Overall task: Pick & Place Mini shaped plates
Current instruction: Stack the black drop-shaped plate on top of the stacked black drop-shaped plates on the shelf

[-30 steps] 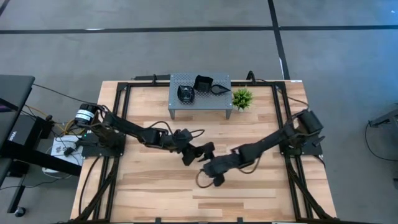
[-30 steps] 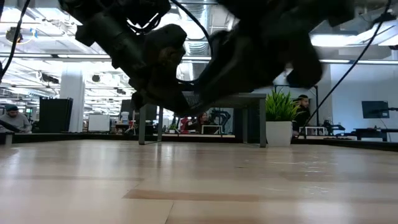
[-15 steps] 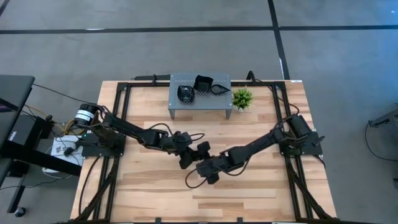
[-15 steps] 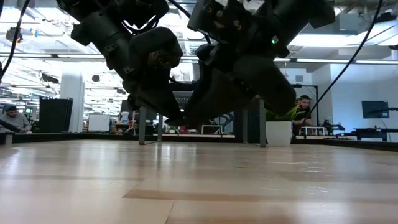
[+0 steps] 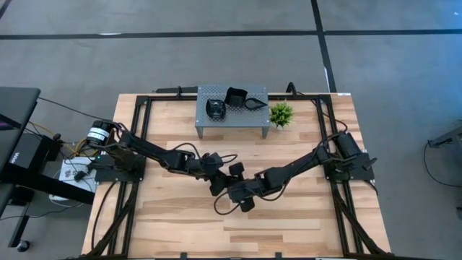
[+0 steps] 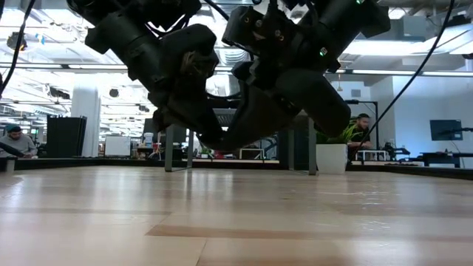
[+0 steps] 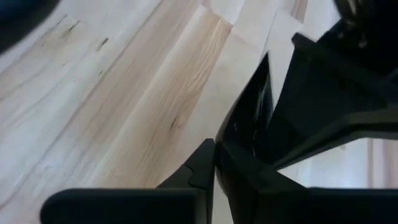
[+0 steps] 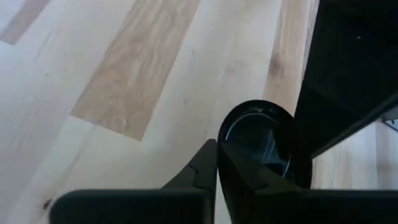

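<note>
Over the middle of the table my two grippers meet on one mini plate, a small glossy black dish. It shows edge-on in the left wrist view (image 7: 252, 106) and with its hollow face toward the camera in the right wrist view (image 8: 255, 137). My left gripper (image 7: 214, 149) comes from the table's left, and my right gripper (image 8: 216, 149) from its right. Both are shut on the dish. From above, the grippers (image 5: 232, 188) hide it. In the low view they hang together (image 6: 222, 137) above the wood. My left gripper pinches the plate's thin rim (image 7: 231, 134) between its two fingers, slanting down from the table's left. The plate stands up edge-on beyond the fingertips, lifted clear of the table. My right gripper pinches the plate's rim (image 8: 225, 148) between its two fingers, slanting down from the table's right. The dish's hollow face shows just beyond the fingertips. It hangs clear of the table, close against the left gripper's dark body (image 8: 348, 93).
A grey perforated stand (image 5: 249, 119) is at the far middle and carries three black dishes (image 5: 215, 108) (image 5: 235, 96) (image 5: 254, 104). A small green potted plant (image 5: 281, 113) stands at its right. Black frame rails (image 5: 137, 144) run along the table's sides. People sit in the room behind (image 6: 359, 133).
My right gripper has moved toward the table's left and slightly down, up to the left gripper, and has shut on the plate there. My left gripper has kept its place, with the plate still in it.
</note>
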Controlling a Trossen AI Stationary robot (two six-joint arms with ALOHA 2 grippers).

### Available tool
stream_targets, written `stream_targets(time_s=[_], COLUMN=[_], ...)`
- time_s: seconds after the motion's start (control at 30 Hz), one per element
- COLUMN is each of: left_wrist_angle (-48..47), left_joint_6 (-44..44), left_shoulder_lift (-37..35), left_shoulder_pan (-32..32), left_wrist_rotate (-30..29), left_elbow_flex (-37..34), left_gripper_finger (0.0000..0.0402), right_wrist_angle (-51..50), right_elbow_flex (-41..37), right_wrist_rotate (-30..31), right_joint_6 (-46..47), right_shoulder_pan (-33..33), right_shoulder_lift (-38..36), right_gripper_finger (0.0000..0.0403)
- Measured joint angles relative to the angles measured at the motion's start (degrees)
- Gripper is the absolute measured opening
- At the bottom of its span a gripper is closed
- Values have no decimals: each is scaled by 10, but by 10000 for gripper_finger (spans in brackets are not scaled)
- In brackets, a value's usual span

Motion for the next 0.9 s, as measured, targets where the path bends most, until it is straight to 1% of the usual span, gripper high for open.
stream_targets(time_s=[0.1,0.43,0.7,0.9], left_wrist_angle=[9,17,20,18], left_joint_6=[0,-2,-3,-2], left_shoulder_lift=[0,0,0,0], left_shoulder_pan=[0,0,0,0], left_wrist_rotate=[-3,-6,-20,-21], left_elbow_flex=[0,0,0,0], left_gripper_finger=[30,31,32,39], right_wrist_angle=[-1,-4,-24,-47], right_elbow_flex=[0,0,0,0], right_wrist_rotate=[0,0,0,0], right_joint_6=[0,2,56,65], right_shoulder_pan=[0,0,-4,-1], right_shoulder_lift=[0,0,0,-2], right_gripper_finger=[4,3,4,2])
